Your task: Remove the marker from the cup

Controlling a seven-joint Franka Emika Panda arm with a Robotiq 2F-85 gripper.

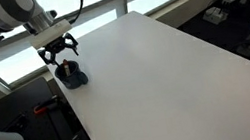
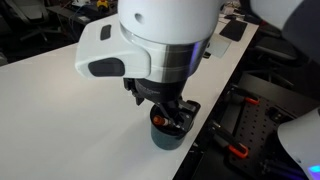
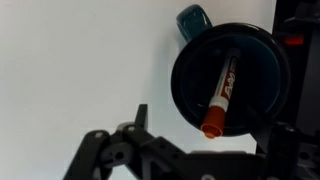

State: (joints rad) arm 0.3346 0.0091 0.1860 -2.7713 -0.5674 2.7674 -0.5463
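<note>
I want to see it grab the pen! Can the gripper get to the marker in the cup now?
Probably yes. The gripper hangs open right above the cup. The marker leans inside with its reddish end near the rim, and nothing covers it.

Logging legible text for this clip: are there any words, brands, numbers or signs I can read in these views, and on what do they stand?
One word here can be read.
Thin marker with a reddish-orange end, inside the small dark blue-grey mug: white print on a red-brown band along the barrel in the wrist view, reading EXPO.
White table and white robot arm housing: no lettering visible.
</note>
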